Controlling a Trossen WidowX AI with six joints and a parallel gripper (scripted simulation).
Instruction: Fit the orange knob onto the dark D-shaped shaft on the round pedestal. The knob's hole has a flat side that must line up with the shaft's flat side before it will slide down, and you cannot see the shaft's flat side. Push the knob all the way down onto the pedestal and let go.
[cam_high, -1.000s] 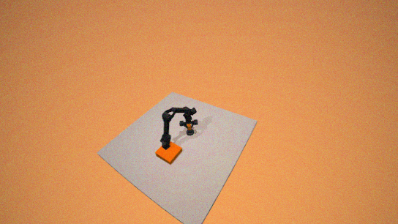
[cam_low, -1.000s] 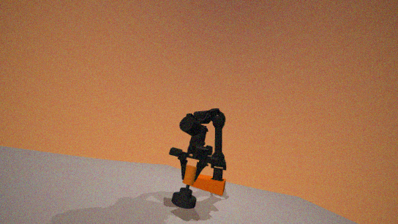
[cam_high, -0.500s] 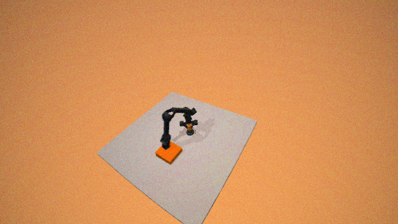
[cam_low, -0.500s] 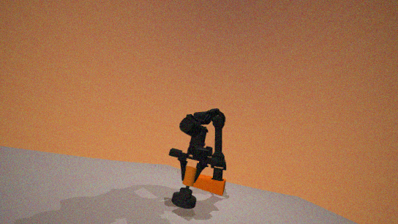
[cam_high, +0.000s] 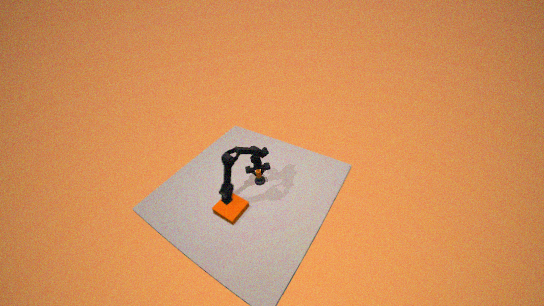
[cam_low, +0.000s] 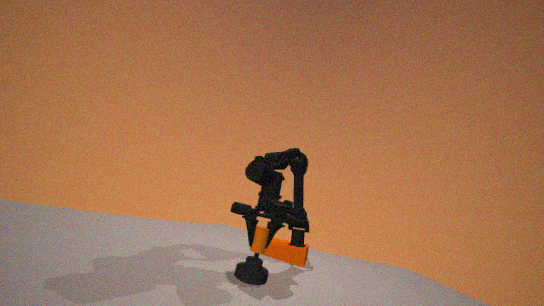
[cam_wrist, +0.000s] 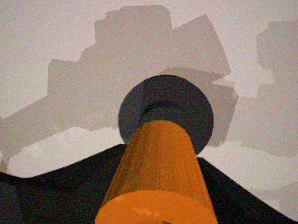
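Note:
The orange knob (cam_high: 258, 172) (cam_low: 260, 239) (cam_wrist: 159, 165) is a ribbed cylinder, roughly upright. My gripper (cam_high: 258, 174) (cam_low: 260, 244) (cam_wrist: 160, 157) points down and is shut on the knob, one finger on each side. The dark round pedestal (cam_high: 259, 181) (cam_low: 251, 273) (cam_wrist: 200, 117) stands right below, with a raised collar on top. A short bit of the dark shaft (cam_low: 256, 255) shows between the knob's lower end and the collar, so the knob is above the pedestal. The shaft's top, its flat side and the knob's hole are hidden; whether the shaft tip is inside the hole I cannot tell.
The arm's orange base (cam_high: 230, 209) (cam_low: 287, 252) stands on the grey mat (cam_high: 270, 240) (cam_low: 150, 240), a short way from the pedestal. Shadows of the arm fall on the mat around the pedestal.

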